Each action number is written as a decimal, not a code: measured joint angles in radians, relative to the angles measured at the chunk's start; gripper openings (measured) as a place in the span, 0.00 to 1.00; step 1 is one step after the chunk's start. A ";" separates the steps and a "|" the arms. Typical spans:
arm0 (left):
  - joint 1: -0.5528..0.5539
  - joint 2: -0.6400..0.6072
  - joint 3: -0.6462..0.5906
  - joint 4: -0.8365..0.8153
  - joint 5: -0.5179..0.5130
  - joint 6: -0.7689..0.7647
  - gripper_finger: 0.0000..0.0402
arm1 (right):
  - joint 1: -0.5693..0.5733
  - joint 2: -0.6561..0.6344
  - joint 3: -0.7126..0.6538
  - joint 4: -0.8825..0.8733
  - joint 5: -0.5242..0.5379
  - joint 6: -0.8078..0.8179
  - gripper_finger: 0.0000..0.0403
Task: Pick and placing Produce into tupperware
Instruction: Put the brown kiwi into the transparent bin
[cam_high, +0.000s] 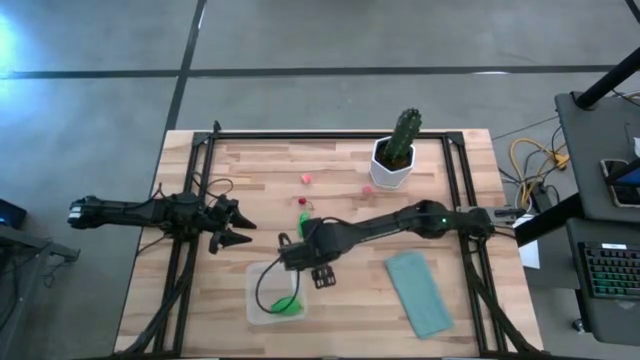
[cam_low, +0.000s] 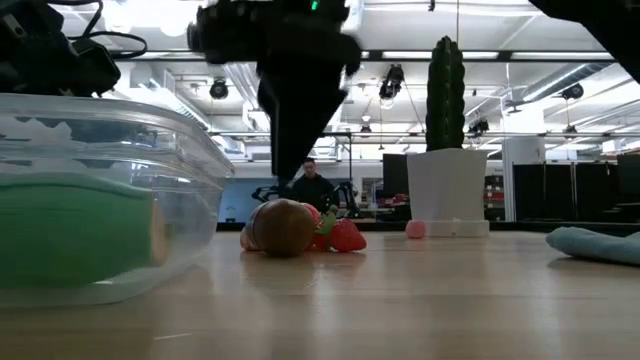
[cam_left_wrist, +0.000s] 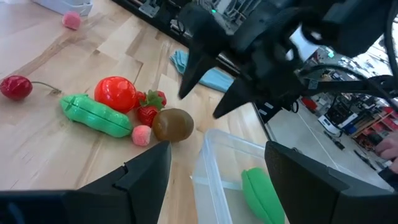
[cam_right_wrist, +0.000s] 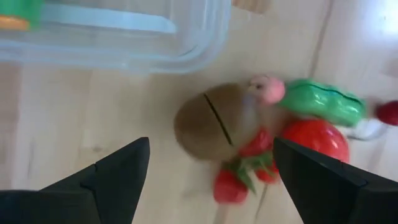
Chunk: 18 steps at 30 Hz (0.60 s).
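The produce pile lies on the wood just beyond the tupperware's far edge: a brown round kiwi (cam_right_wrist: 214, 124), strawberries (cam_right_wrist: 239, 177), a red tomato (cam_left_wrist: 115, 93), a green pod (cam_left_wrist: 96, 115) and a small pink bit (cam_left_wrist: 141, 135). A cherry (cam_left_wrist: 15, 86) lies apart. The clear tupperware (cam_high: 262, 300) holds one green piece (cam_high: 288, 306). My right gripper (cam_right_wrist: 211, 142) hangs open above the kiwi, apart from it (cam_low: 280, 228). My left gripper (cam_left_wrist: 216, 146) is open and waits at the table's left, pointing at the pile.
A cactus in a white pot (cam_high: 398, 155) stands at the far side. Two pink bits (cam_high: 305, 179) (cam_high: 367, 187) lie near it. A teal cloth (cam_high: 420, 292) lies at the near right. A person (cam_low: 313, 185) shows in the room beyond the table.
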 joint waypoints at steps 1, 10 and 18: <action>0.000 0.000 0.000 0.000 0.000 0.000 0.61 | -0.002 0.000 -0.015 0.025 0.000 -0.002 0.83; 0.000 0.000 0.000 0.001 0.000 0.000 0.61 | -0.009 -0.001 -0.095 0.093 -0.017 -0.003 0.83; 0.000 0.009 -0.001 0.001 0.000 0.000 0.61 | -0.022 -0.001 -0.168 0.169 -0.019 0.015 0.82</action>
